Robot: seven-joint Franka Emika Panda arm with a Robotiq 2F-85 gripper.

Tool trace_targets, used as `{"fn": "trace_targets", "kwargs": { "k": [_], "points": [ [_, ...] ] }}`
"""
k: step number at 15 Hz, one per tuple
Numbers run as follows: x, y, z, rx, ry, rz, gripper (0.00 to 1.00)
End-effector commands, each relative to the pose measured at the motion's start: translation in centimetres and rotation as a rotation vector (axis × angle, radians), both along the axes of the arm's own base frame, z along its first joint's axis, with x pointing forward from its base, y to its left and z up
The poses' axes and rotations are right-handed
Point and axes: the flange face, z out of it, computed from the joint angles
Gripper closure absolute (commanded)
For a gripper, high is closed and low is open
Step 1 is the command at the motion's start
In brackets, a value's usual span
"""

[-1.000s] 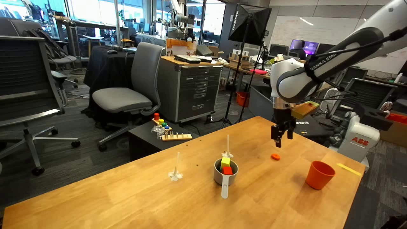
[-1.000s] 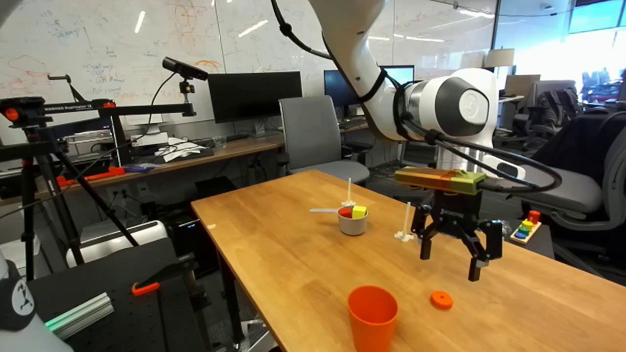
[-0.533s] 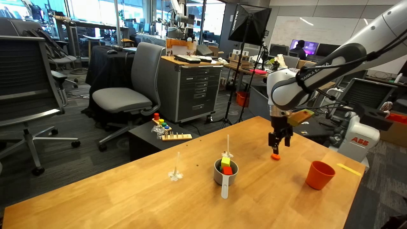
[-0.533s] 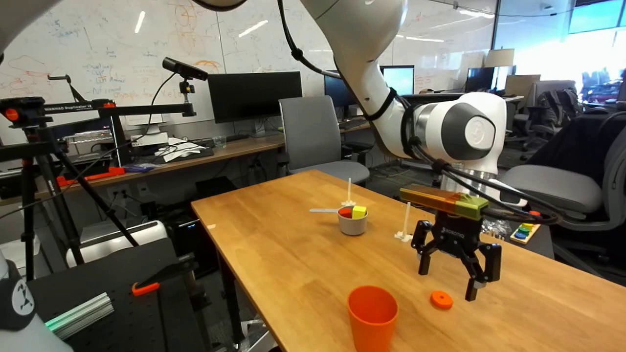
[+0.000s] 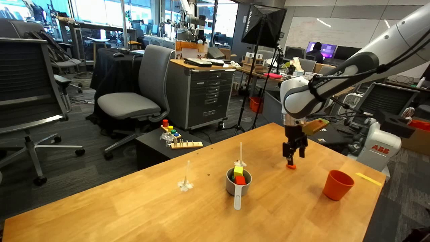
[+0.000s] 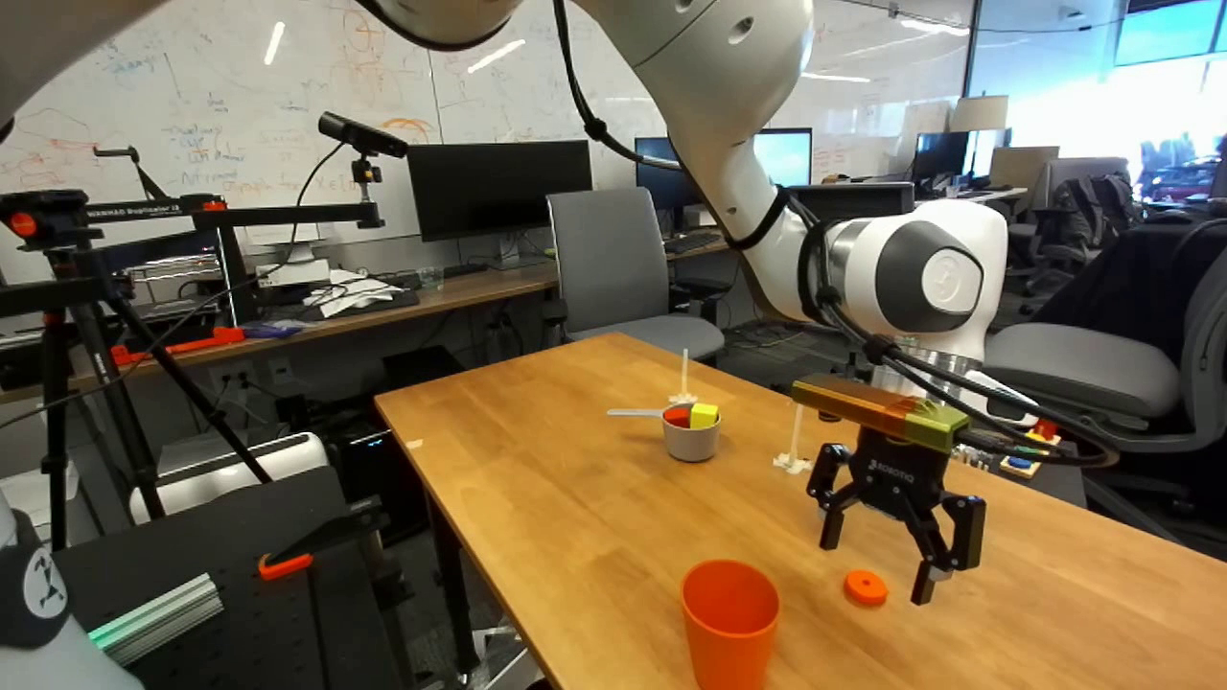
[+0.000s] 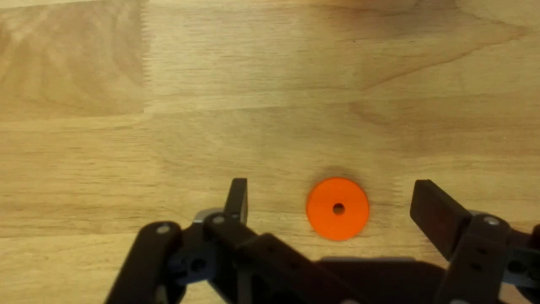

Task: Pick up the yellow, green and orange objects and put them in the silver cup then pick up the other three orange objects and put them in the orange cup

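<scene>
Wooden and golden, the worktop (image 6: 575, 498) is reaching back from the foreground. Nearest in an exterior view, the orange cup (image 6: 730, 656) is standing upright on it. Near the cup but apart, an orange disc (image 6: 868, 593) is lying flat, a hole showing at its centre. Low over it the jaws are hanging, spread wide; in the wrist view they are flanking the disc, with wood showing between it and either side. Farther back, the silver cup (image 6: 691, 447) is standing with its handle jutting sideways, holding a yellow block (image 6: 706, 415), a red-orange block (image 6: 677, 418) and, visible in an exterior view, a partly hidden green piece (image 5: 233, 178). Pale rods (image 6: 797, 433) are rising beside and behind it. Beyond the worktop, a grey chair (image 6: 609, 268), a black monitor (image 6: 500, 192) and a whiteboard (image 6: 316, 77) are filling the background.
</scene>
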Motion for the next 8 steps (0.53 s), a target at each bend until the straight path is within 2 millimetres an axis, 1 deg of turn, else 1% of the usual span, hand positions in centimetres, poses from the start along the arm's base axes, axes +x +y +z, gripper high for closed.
{"fn": "trace_targets", "kwargs": {
  "k": [1,8],
  "points": [
    [1.0,-0.1,-0.5,0.009,-0.001,0.007,0.00],
    [1.1,0.2,-2.7,-0.007,0.010,0.011,0.00]
  ]
}}
